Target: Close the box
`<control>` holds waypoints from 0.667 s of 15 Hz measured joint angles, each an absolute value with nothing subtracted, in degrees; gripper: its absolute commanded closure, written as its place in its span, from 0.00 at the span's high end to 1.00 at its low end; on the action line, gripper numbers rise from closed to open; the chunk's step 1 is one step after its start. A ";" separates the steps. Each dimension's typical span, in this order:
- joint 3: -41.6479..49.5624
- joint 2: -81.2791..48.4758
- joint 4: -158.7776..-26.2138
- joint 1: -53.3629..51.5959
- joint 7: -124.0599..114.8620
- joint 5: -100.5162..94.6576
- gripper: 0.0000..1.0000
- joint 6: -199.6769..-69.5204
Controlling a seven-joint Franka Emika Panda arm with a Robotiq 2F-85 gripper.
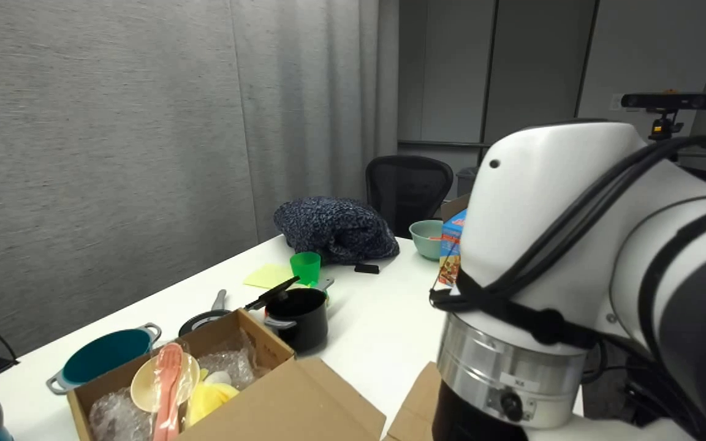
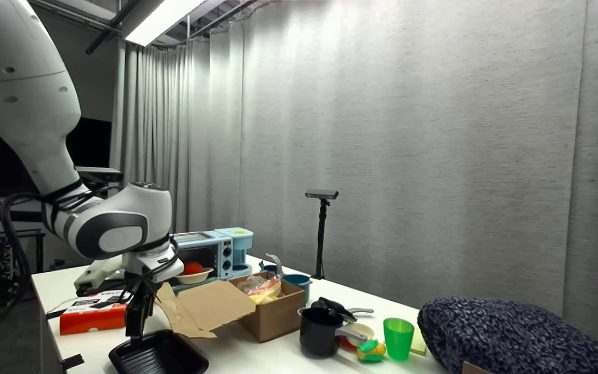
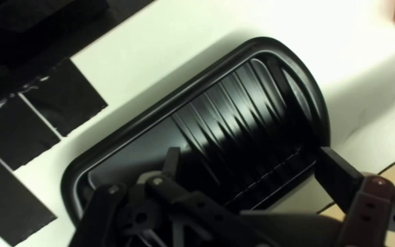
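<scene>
Hanging over the black pan [image 3: 214,116], your pincer [image 3: 249,156] is released, jaws well apart; in an exterior view you have the box [image 2: 281,317] on the table [image 2: 255,358] at three o'clock from it, uncovered on top, with a flap [image 2: 218,305] stretching out toward nine o'clock

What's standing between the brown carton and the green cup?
Between carton and cup: the black pot, in both exterior views; an exterior view also shows a pale bowl, something red and a green-and-yellow toy there.
</scene>
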State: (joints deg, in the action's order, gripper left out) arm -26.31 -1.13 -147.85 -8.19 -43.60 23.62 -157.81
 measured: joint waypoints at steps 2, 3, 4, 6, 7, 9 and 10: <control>-22.70 1.27 -148.02 -8.62 -43.93 19.67 1.00 -152.19; -21.35 2.37 -148.09 -8.63 -44.02 17.77 1.00 -150.52; -20.41 3.37 -148.10 -8.66 -43.98 16.78 1.00 -149.33; -19.63 5.09 -148.05 -9.10 -43.89 16.70 1.00 -147.90; -19.53 5.83 -148.02 -9.61 -43.89 17.24 1.00 -147.56; -19.54 7.15 -148.04 -10.92 -44.48 17.57 1.00 -147.60; -19.58 7.73 -148.09 -11.58 -45.23 17.56 1.00 -147.81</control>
